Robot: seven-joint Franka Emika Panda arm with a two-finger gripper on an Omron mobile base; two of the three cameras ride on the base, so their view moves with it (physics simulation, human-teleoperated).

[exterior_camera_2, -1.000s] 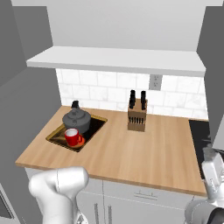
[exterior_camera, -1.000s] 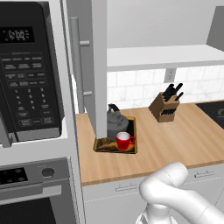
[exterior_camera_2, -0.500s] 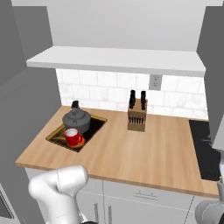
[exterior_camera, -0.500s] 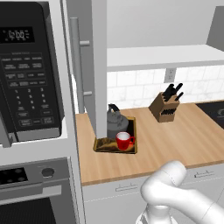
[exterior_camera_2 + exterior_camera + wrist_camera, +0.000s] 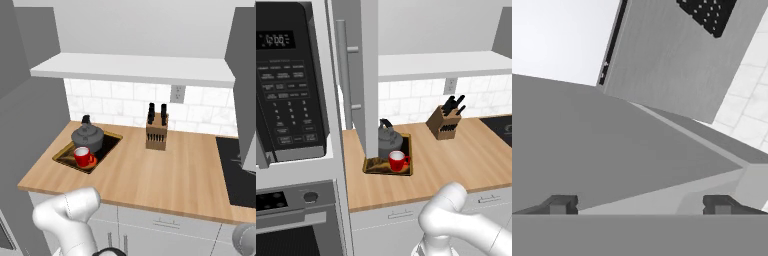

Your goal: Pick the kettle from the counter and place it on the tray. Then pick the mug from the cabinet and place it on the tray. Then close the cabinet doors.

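Claw [image 5: 640, 205]: seen in the hand view, its two dark fingertips [image 5: 559, 204] rise well apart at the bottom of the frame, released, with nothing between them
Before the claw: a flat grey panel [image 5: 612, 145] fills the middle of the hand view; above it a lighter grey panel [image 5: 672, 60] slants to the upper right, with white tile [image 5: 752, 95] at the right edge
Arm: white elbow at the lower right of the left base view [image 5: 451, 215] and at the lower left of the right base view
Tray [image 5: 111, 142]: left of centre in the right base view, lying flat on the surface near its left end, just out from the tiled wall
Kettle [image 5: 88, 136]: upright on the rear half of the tray, black handle arched over the lid
Mug [image 5: 82, 156]: red, upright on the front half of the tray, just in front of the kettle, handle turned to the right of the frame
Surface [image 5: 170, 170]: light wood planks running across the middle of both base views, over white drawers
Cabinet door [image 5: 367, 75]: open, standing edge-on at upper centre of the left base view, its silver bar handle [image 5: 343, 75] on the left face; its lower end hides part of the tray
Cabinet [image 5: 135, 67]: pale shelf across the upper half of the right base view
Knife block [image 5: 156, 131]: centre of the right base view, on the surface by the wall, well apart from the tray
Microwave [image 5: 288, 85]: black, upper left of the left base view, above the oven [image 5: 291, 215]
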